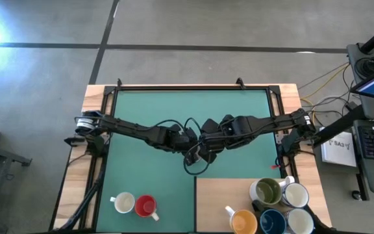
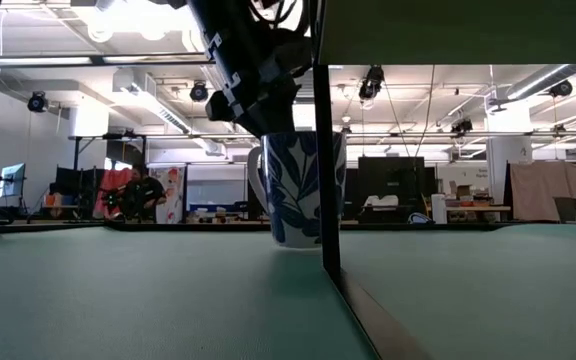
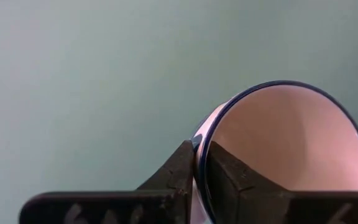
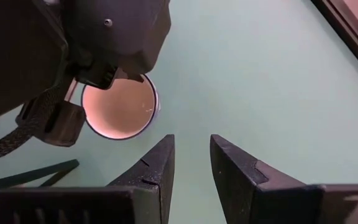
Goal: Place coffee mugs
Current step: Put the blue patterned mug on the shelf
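A white mug with a blue leaf pattern and a blue rim [image 2: 303, 190] stands upright at the middle of the green mat [image 1: 148, 110]. It also shows in the left wrist view [image 3: 291, 143] and the right wrist view [image 4: 120, 109]. In the high view the arms hide it. My left gripper [image 3: 199, 149] is shut on its rim from above, as the low view [image 2: 268, 125] also shows. My right gripper [image 4: 191, 146] is open and empty just beside the mug, above the mat, fingers pointing down; in the high view it is at the centre [image 1: 208, 144]. My left gripper pinches the mug's rim [image 3: 197, 138], one finger [image 3: 229, 177] inside the mug and one finger [image 3: 178, 174] outside its wall. The fingers come from above, pointing down. The mug is upright, its base [image 2: 303, 243] at the mat's surface.
A white mug [image 1: 123, 203] and a red mug [image 1: 146, 207] stand at the mat's near left. On the wooden board [image 1: 219, 195] at the near right stand an olive-inside mug [image 1: 267, 192], two white mugs [image 1: 295, 195], an orange mug [image 1: 243, 222] and a dark blue mug [image 1: 271, 222].
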Controlling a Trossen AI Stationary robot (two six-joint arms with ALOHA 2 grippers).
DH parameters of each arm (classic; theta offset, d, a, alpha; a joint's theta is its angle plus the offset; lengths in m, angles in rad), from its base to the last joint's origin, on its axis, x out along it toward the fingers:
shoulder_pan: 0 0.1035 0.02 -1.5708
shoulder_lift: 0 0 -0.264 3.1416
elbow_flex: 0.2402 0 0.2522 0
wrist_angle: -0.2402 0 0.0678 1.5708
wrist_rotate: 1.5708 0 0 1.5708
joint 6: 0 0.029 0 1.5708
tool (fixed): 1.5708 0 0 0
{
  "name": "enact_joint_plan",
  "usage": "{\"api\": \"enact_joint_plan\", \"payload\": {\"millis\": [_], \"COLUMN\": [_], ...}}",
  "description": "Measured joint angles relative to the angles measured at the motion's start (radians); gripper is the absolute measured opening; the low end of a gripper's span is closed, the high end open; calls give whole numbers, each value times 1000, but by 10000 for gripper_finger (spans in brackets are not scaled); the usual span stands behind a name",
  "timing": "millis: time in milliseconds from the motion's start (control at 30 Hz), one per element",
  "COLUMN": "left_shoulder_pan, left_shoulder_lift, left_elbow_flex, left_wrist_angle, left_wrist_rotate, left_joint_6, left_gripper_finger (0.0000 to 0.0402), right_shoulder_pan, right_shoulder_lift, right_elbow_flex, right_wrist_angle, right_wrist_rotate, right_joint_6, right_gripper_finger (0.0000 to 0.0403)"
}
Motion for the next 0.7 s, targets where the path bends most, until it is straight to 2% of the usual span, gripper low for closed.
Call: {"api": "enact_joint_plan", "payload": {"millis": [333, 500, 700], "left_shoulder_pan": [1, 0, 0], "left_shoulder_lift": [1, -3, -59], "left_elbow_flex": [4, 37, 44], "left_wrist_angle": [-11, -62, -75], "left_wrist_rotate": [3, 47, 46], "left_joint_6": [7, 42, 99], "left_gripper_finger": [64, 89, 107], "right_shoulder_pan": [0, 0, 0], "right_shoulder_lift": [0, -2, -3], "right_elbow_flex": [0, 0, -40], "right_wrist_angle": [5, 9, 38], "right_wrist_rotate": [0, -14, -21], "right_joint_6": [4, 12, 4], "right_gripper_finger": [97, 92, 89]}}
